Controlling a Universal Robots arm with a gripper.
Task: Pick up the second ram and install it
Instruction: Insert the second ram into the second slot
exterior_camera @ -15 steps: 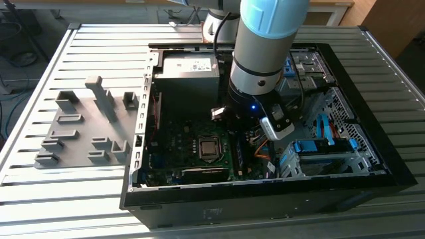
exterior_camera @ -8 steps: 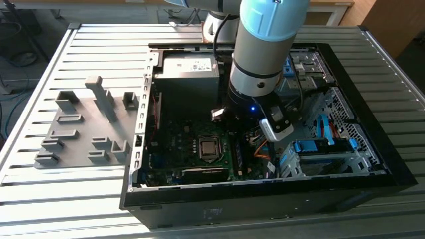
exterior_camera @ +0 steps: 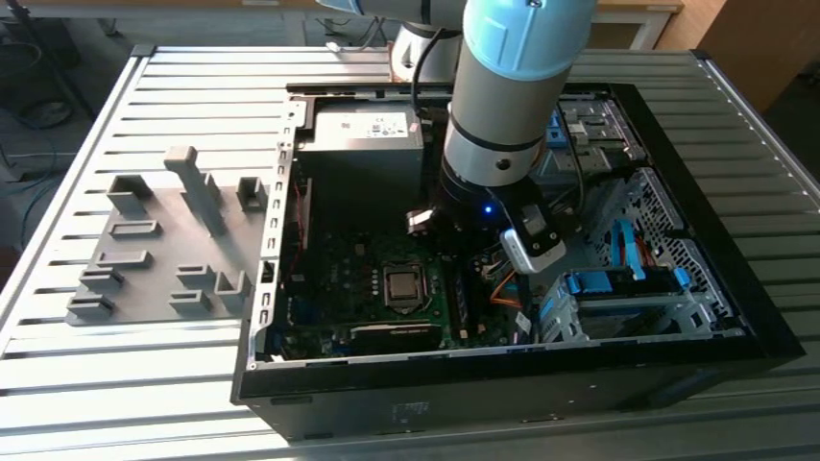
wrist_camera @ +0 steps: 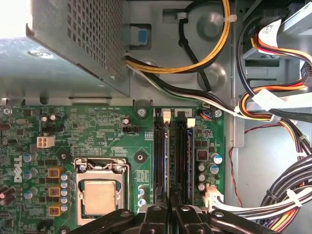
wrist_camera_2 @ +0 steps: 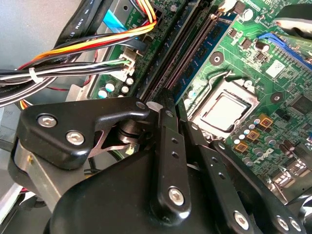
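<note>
My gripper [wrist_camera: 170, 214] is low inside the open computer case [exterior_camera: 717, 346], at one end of the motherboard's memory slots [wrist_camera: 181, 156]. Its two black fingers [wrist_camera_2: 168, 146] stand close together. The second ram [wrist_camera: 167, 156], a thin blue stick, stands on edge in the second slot from the processor [wrist_camera: 100, 195] and runs into the narrow gap between the fingers. In the second wrist view the ram [wrist_camera_2: 202, 53] shows as a blue strip beside the processor socket [wrist_camera_2: 224, 109]. In the exterior view my arm [exterior_camera: 500, 144] reaches down over the motherboard [exterior_camera: 384, 288].
A grey slotted holder tray [exterior_camera: 154, 279] lies on the slatted table at the exterior view's left. Bundled cables [wrist_camera: 287, 195] crowd one side of the slots, and the perforated power supply [wrist_camera: 83, 39] sits beyond them. Drive bays [exterior_camera: 628, 288] fill the case at the exterior view's right.
</note>
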